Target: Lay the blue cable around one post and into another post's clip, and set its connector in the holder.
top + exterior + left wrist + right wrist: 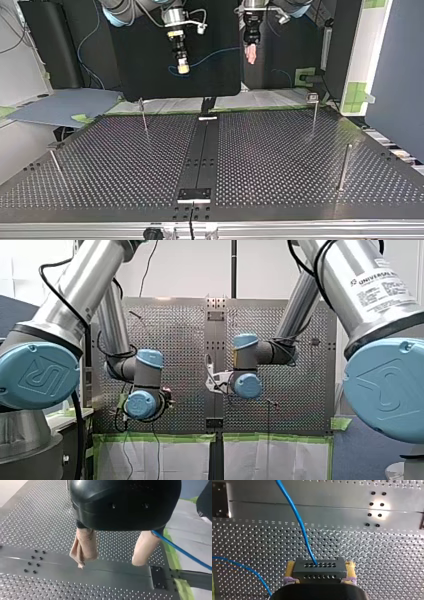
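— Above the table [280, 150], what has my right gripper [319, 566]?
— It is clamped on the black connector [319, 571]; the blue cable [297, 517] leaves that towards eleven o'clock.
— And my left gripper [112, 557]?
— Spread wide, gripping nothing; the cable passes just beside it.

Blue cable [215, 54] hung over perforated metal table [280, 150].
Runs from black perforated connector block [322, 573], in my right gripper [183, 67], twd my left gripper [251, 54]; thin metal posts [344, 165] on table.
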`<state>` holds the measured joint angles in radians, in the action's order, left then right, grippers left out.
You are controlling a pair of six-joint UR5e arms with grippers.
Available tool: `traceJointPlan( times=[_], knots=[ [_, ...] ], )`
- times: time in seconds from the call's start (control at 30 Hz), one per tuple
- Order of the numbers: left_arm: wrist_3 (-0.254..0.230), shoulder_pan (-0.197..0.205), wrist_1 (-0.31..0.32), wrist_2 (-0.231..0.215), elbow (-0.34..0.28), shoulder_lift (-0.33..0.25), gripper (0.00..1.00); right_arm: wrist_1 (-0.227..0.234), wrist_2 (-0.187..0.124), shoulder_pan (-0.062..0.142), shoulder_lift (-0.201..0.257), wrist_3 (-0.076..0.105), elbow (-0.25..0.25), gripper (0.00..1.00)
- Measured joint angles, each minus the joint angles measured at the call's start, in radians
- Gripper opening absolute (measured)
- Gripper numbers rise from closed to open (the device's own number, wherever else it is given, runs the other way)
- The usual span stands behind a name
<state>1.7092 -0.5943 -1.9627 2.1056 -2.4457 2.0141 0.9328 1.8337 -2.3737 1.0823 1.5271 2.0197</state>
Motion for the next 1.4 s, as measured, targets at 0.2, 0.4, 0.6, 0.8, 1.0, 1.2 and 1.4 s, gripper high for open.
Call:
traceJointPlan(
  times=[0.2, 0.4, 0.6, 0.8, 1.0, 1.2, 1.4],
  knots=[
    [0.011, 0.008, -0.051, 0.035, 0.002, -0.051, 1.00, -0.051, -0.015, 0.003, 0.051, -0.001, -0.039, 0.00],
    [0.050, 0.013, -0.101, 0.076, 0.037, -0.101, 1.00, -0.098, -0.021, 0.008, 0.098, -0.001, -0.086, 0.00],
    [0.107, 0.018, -0.159, 0.067, 0.093, -0.159, 1.00, -0.149, -0.022, 0.012, 0.150, 0.001, -0.137, 0.00],
    [0.157, 0.027, -0.209, 0.057, 0.143, -0.209, 1.00, -0.203, -0.031, 0.015, 0.203, -0.004, -0.190, 0.00],
    [0.175, 0.037, -0.261, 0.084, 0.196, -0.262, 1.00, -0.255, -0.056, 0.017, 0.255, -0.003, -0.242, 0.00],
    [0.181, 0.045, -0.315, 0.089, 0.249, -0.315, 1.00, -0.299, -0.061, 0.022, 0.292, 0.001, -0.286, 0.00],
    [0.184, 0.050, -0.367, 0.085, 0.301, -0.367, 1.00, -0.346, -0.081, 0.023, 0.292, -0.003, -0.304, 0.00]
  ],
)
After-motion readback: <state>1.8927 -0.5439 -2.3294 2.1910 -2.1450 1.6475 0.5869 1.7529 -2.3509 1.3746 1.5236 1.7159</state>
